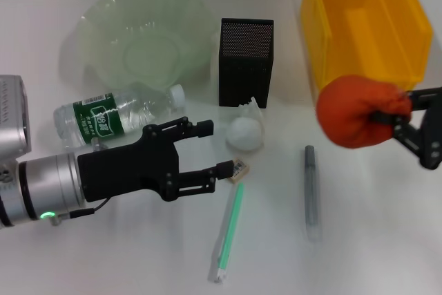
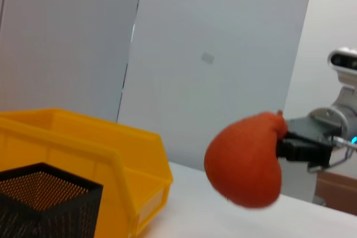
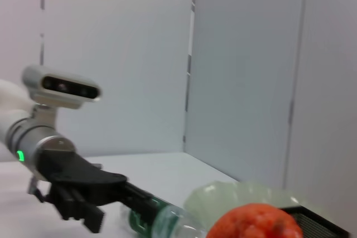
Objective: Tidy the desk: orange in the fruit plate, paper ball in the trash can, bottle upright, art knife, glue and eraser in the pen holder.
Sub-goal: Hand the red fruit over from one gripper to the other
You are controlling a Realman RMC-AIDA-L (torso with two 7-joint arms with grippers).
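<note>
Table (image 1: 387, 240): white; carries everything below.

Trash can (image 1: 366, 18): yellow, far right; nothing seen inside it.

Fruit plate (image 1: 141, 32): pale green, far left, bare. The head view shows it well apart from the orange; the right wrist view shows only a piece of its rim.

Pen holder (image 1: 246, 60): black mesh, between plate and trash can.

Bottle (image 1: 114, 115): lying on its side in front of the plate, not yet stood up.

Orange (image 1: 356, 112): clamped in the right gripper (image 1: 397, 119) and lifted off the table, in front of the trash can. Judged the step in hand; the next move calls for a carry leftward to the middle, then a handover to the left gripper. The left wrist view shows the lift plainly, which the head view does not.

Paper ball (image 1: 245, 132): on the table just before the pen holder.

Eraser (image 1: 239, 169): on the table below one fingertip of the left gripper (image 1: 221, 148), whose jaws stand apart. Seen only in the head view.
</note>
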